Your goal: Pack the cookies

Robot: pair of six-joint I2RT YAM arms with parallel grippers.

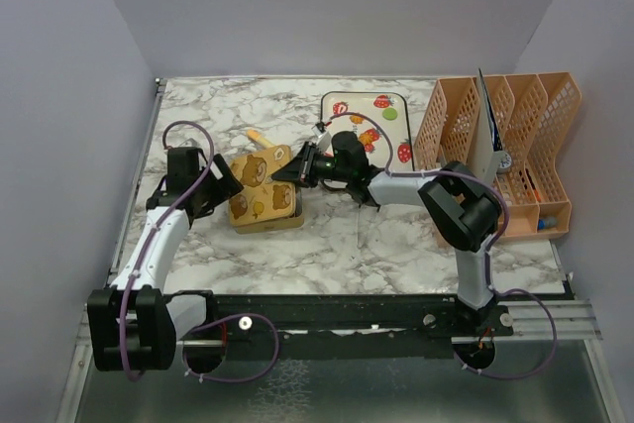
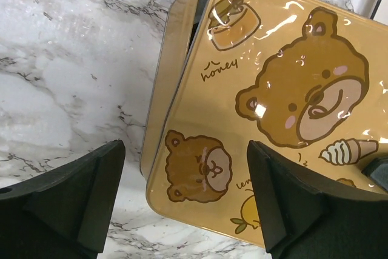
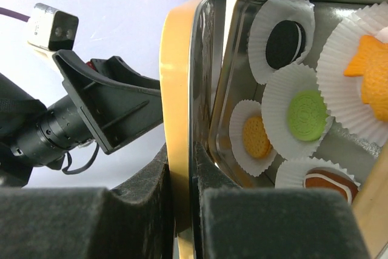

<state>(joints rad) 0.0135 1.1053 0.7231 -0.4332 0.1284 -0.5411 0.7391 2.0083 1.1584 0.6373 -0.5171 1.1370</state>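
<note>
The right gripper (image 3: pixel 185 210) is pictured pinched on the edge of the yellow lid (image 3: pixel 176 119), which is tilted up off the tin (image 3: pixel 233 89). Just beyond its fingertips, the cookies (image 3: pixel 307 115), in black, green, orange and brown, are seen laid in white paper cups (image 3: pixel 279 89) inside the tin. Opposite, the left gripper (image 2: pixel 185 204) is spread wide, its fingers (image 2: pixel 66 204) set astride the lid's corner.

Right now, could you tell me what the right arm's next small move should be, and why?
Probably lower the lid flat onto the tin and let go: the right gripper pinches its raised edge, and the cookies already sit inside.
</note>
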